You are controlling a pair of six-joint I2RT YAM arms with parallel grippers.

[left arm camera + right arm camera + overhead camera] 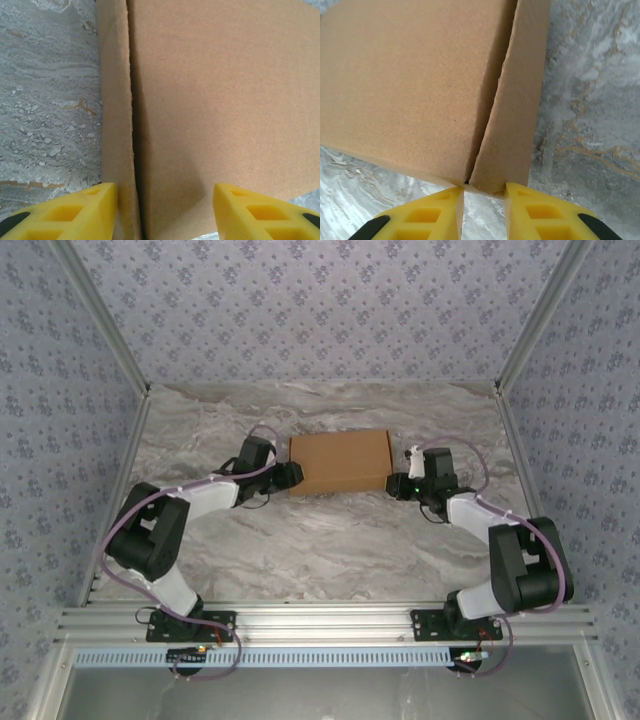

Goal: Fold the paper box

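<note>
One marble tabletop (300, 550), bare all round the paper box (340, 462), which lies toward the far wall, lid down, long axis left to right between the arms. Left gripper (291, 476) sits at its left end, fingers apart astride the left side flap (117, 125). Right gripper (400, 485) sits equally close at the right end, fingers nearly together at the right side flap (520, 100) near corner; clamped or not, cannot tell.
</note>
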